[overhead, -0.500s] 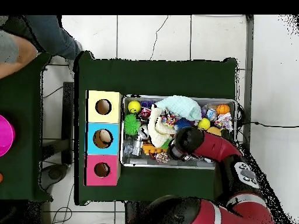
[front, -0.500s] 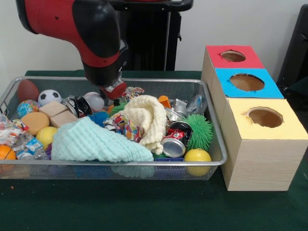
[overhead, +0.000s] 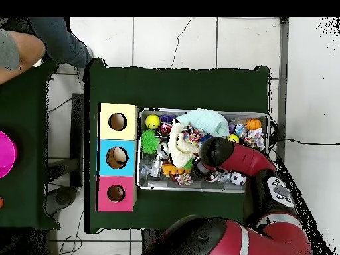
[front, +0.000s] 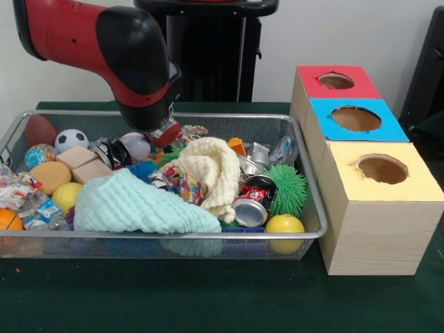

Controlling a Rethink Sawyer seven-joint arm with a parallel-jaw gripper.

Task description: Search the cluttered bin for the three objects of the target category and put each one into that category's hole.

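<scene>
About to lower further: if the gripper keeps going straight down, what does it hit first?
Probably the white baseball at the bin's back wall, just below the gripper; depth is unclear, so perhaps the colourful wrapper.

So the front view is taken from low across the worktop (front: 208,298), facing the robot, and it's pulled in close: the bin (front: 305,232) and the three wooden boxes (front: 378,215) nearly fill it, with the arm (front: 104,41) dropped in from the top. The overhead view is shot straight down from high up, base at the bottom, so floor tiles (overhead: 172,43) and a person's sleeve (overhead: 56,36) are caught too. Bin, boxes and arm are shared by both, just flipped half round.
</scene>
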